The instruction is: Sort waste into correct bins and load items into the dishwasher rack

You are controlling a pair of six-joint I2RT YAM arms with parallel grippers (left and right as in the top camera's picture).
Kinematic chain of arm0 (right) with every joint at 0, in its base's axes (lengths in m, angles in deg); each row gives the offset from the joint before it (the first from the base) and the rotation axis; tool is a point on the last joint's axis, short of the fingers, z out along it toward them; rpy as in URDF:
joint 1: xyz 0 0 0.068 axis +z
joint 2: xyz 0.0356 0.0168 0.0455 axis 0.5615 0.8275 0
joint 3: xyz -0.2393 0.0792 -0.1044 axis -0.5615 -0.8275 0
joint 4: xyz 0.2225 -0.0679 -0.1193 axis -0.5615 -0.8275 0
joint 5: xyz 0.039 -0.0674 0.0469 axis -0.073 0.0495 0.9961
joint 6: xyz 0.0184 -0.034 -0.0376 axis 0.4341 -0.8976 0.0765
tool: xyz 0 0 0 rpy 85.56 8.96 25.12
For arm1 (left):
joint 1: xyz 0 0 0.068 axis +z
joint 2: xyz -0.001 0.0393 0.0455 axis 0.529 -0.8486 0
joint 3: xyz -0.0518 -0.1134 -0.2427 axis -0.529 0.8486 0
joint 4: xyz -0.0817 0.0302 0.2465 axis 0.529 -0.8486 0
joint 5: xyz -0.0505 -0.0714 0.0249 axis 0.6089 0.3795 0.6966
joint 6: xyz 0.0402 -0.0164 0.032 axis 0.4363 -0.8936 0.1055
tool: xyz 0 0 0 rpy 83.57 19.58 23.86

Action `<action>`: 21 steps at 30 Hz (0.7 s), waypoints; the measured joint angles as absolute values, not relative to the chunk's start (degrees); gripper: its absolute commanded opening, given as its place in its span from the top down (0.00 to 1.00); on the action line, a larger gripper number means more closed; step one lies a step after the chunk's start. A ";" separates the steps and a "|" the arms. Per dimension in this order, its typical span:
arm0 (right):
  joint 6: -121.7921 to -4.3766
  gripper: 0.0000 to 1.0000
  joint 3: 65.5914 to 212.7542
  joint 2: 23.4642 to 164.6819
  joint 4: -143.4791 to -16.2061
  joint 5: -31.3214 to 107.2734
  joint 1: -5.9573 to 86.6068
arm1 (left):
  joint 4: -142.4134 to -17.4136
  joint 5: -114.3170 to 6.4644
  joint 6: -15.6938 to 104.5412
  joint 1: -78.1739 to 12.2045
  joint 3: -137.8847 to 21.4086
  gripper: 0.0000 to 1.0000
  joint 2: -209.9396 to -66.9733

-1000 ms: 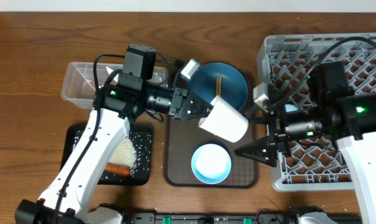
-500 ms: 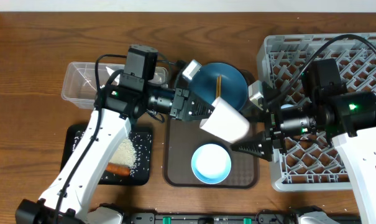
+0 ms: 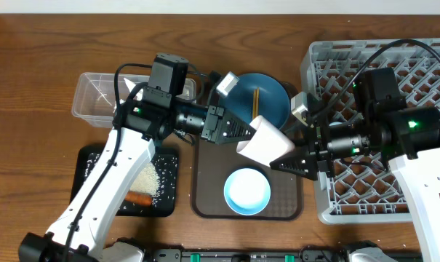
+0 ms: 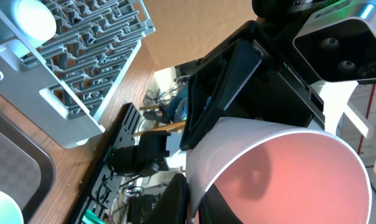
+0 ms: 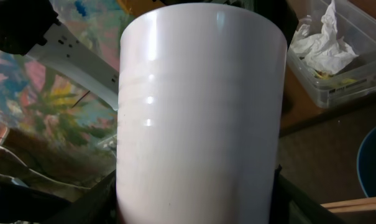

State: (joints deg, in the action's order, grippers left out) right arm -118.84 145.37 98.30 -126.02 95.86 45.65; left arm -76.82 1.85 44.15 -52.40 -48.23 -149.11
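My left gripper (image 3: 241,135) is shut on the rim of the pinkish-white cup (image 3: 263,142) and holds it tilted above the brown tray. My right gripper (image 3: 289,161) is closed on the cup, with a finger on each side of the cup's base (image 5: 200,112). In the left wrist view the cup's pink inside (image 4: 281,174) fills the lower right. The wooden chopsticks (image 3: 255,100) lie on the dark blue plate (image 3: 267,98). The light blue bowl (image 3: 246,191) sits on the tray. A light blue cup (image 4: 29,15) stands in the grey rack (image 3: 423,65).
The brown serving tray (image 3: 205,196) lies in the middle. The clear tub (image 3: 96,98) holds white napkins (image 5: 327,43). The black tray (image 3: 89,164) holds rice (image 3: 148,178) and the carrot (image 3: 138,198). The two arms meet over the brown tray.
My right gripper has closed on the cup's base. My left gripper has shifted the cup slightly to the right.
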 measured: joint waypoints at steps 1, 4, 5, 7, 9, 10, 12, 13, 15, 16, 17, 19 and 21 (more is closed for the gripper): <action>-118.82 0.57 145.37 98.30 -126.02 95.84 45.65 | -77.35 1.83 44.54 -52.45 -48.23 0.91 -149.11; -117.95 0.58 145.30 98.30 -125.45 95.51 45.71 | -79.82 0.93 45.55 -52.69 -48.23 0.90 -149.11; -117.36 0.59 145.22 98.28 -124.86 95.45 45.73 | -81.04 0.34 46.12 -52.84 -48.23 0.91 -149.11; -115.89 0.61 145.04 98.28 -122.47 95.27 45.89 | -83.62 -1.03 46.73 -53.50 -48.23 0.90 -149.11; -114.30 0.61 144.93 98.28 -120.99 94.66 46.04 | -85.37 -2.67 47.19 -54.70 -48.21 0.90 -149.11; -113.46 0.61 144.78 98.19 -120.77 94.33 46.06 | -85.80 -3.35 47.30 -54.92 -48.21 0.90 -149.11; -111.87 0.62 144.49 98.15 -120.03 93.68 46.26 | -86.00 -4.29 47.32 -55.01 -48.21 0.90 -149.11; -111.32 0.62 144.41 98.15 -119.74 93.37 46.30 | -85.96 -4.68 47.30 -55.07 -48.21 0.90 -149.11; -110.23 0.63 144.30 98.15 -119.57 92.76 46.43 | -86.00 -5.49 47.30 -55.20 -48.21 0.90 -149.11; -109.88 0.63 144.30 98.13 -119.48 92.59 46.43 | -85.98 -5.67 47.30 -55.29 -48.23 0.90 -149.11; -109.29 0.64 144.28 98.08 -119.35 92.24 46.46 | -86.00 -5.91 47.30 -55.33 -48.23 0.90 -149.11; -108.42 0.64 144.28 98.00 -119.04 91.80 46.52 | -86.26 -6.37 47.30 -55.40 -48.25 0.90 -149.11; -107.61 0.64 144.17 97.87 -118.65 91.41 46.63 | -87.09 -7.04 47.30 -55.55 -48.49 0.90 -149.11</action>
